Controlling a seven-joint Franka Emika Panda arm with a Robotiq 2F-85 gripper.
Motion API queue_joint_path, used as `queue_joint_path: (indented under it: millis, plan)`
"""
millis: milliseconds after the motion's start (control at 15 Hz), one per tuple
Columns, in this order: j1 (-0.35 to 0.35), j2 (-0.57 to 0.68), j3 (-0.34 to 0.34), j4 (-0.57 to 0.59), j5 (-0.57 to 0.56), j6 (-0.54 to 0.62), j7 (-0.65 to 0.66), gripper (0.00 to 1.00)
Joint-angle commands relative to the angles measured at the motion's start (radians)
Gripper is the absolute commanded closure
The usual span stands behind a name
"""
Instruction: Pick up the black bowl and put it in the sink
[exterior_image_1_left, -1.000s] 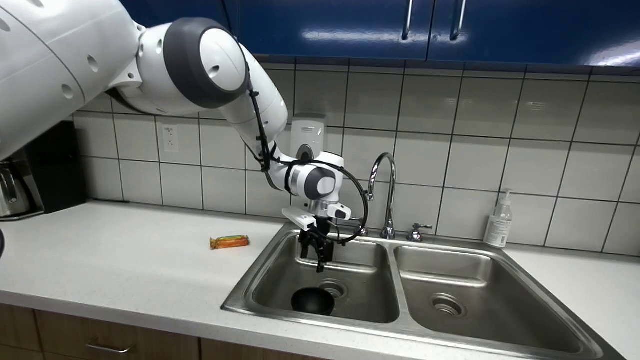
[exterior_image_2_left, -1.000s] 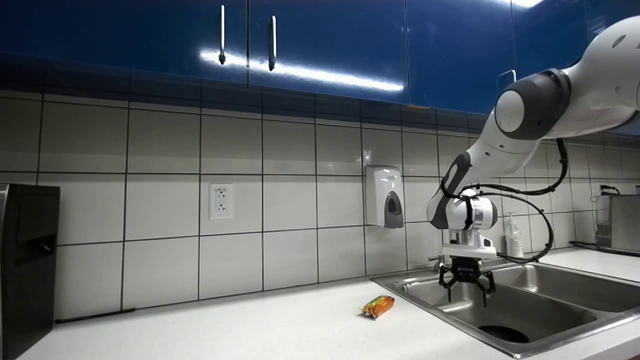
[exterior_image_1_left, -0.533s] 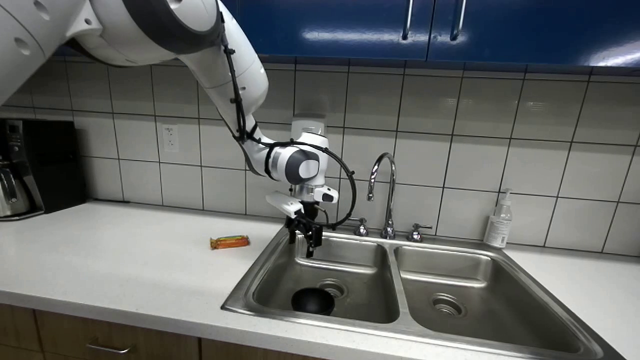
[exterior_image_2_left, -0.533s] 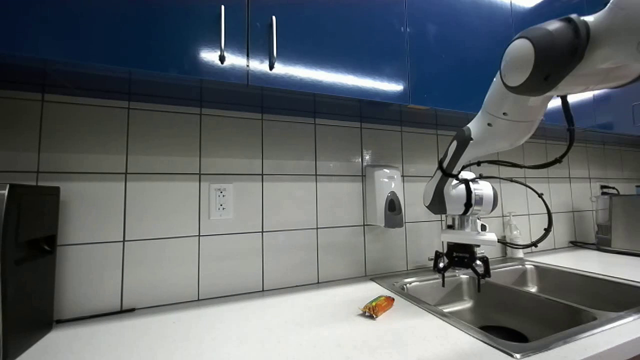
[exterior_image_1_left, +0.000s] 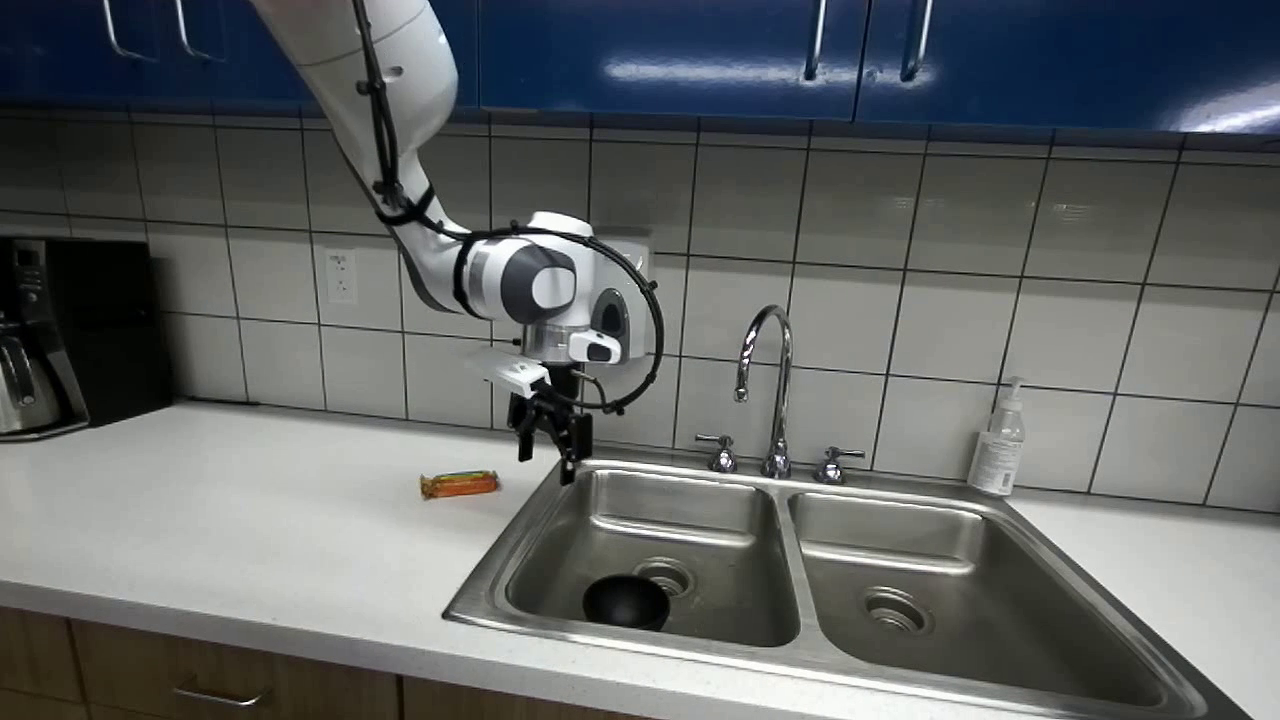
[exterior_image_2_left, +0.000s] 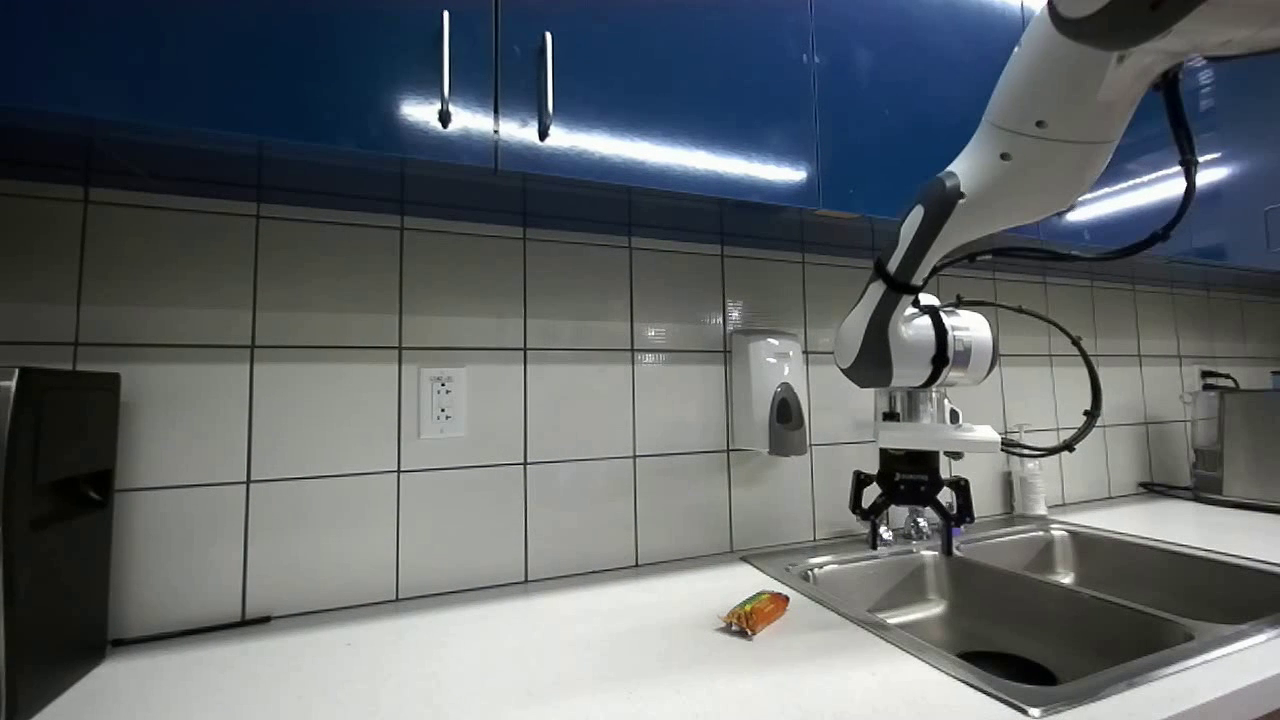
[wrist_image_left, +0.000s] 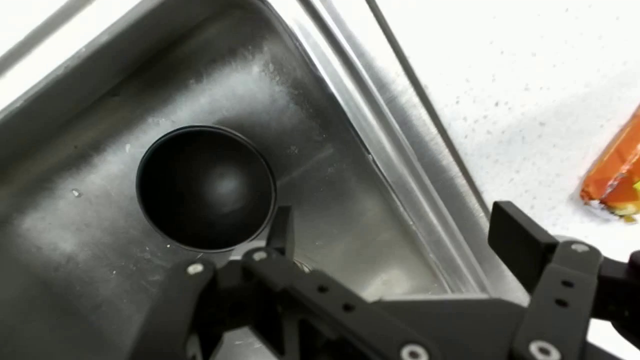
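In an exterior view, glossy blue cabinets with 4 visible handles overhang a pale tiled wall.

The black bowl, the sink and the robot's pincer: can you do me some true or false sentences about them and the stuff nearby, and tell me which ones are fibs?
1. The black bowl is in the sink. True.
2. The black bowl is upside down. False: its open side faces up, and the wrist view looks into it.
3. The pincer is open. True.
4. The pincer is touching the black bowl. False: it hangs higher up, apart from it.
5. The orange packet lies on the counter. True.
6. The counter is bright blue. False: it is white.
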Motion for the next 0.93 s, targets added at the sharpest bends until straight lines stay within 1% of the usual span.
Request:
queue_joint_path:
  millis: [0,267,467,867]
  plan:
    - [0.04,-0.198,0.008,-0.187,-0.066,0.032,-0.007,0.0]
    - [0.072,-0.376,0.032,-0.323,-0.119,0.006,-0.003,0.0]
    - [0.087,-0.523,0.064,-0.437,-0.141,-0.005,-0.008,0.0]
    - [0.122,-0.794,0.137,-0.615,-0.109,-0.068,-0.024,0.0]
